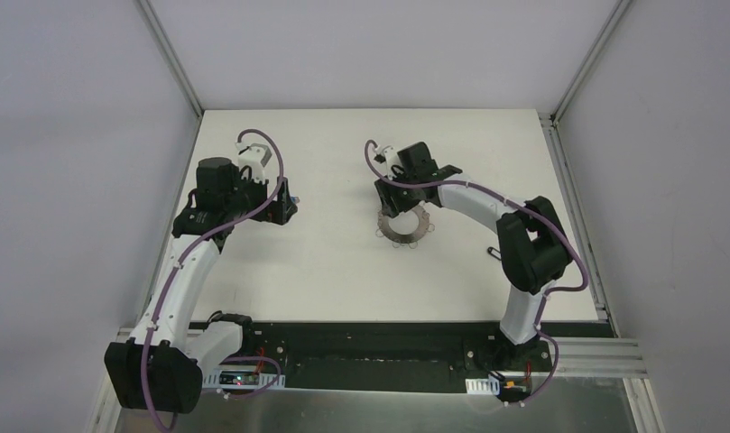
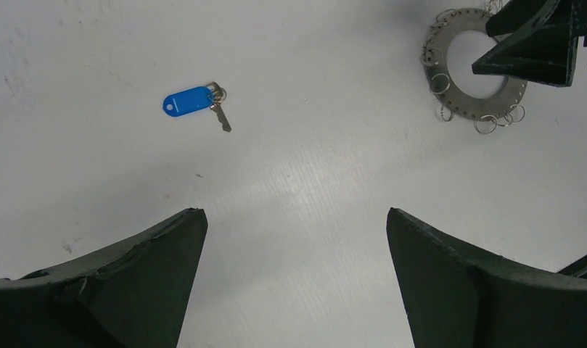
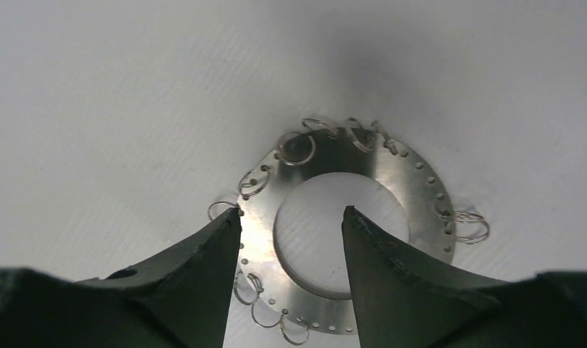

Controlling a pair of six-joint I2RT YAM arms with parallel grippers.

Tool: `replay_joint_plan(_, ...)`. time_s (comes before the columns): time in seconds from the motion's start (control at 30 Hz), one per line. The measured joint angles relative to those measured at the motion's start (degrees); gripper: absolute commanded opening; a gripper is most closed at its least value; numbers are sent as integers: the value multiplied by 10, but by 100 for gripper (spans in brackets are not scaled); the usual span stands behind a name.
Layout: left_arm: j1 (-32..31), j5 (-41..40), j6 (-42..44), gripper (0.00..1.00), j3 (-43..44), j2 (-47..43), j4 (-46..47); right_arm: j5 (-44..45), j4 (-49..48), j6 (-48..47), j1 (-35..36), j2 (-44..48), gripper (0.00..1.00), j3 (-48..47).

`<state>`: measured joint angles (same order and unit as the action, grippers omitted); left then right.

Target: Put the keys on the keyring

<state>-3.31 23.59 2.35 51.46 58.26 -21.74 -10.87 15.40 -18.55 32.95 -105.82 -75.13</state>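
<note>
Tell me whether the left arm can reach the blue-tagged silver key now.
Probably yes: the left gripper is wide open, with only bare white table between it and the blue-tagged silver key.
</note>
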Motion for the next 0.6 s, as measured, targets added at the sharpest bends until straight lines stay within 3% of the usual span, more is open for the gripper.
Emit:
replay_joint_plan(0.3, 0, 0, 2, 100, -11, -17, 0, -6, 6, 17, 50, -3, 52, 0)
replay_joint_plan(0.6, 0, 0, 2, 100, -14, -22, 0, 1, 19, 67, 48, -49, 44, -5)
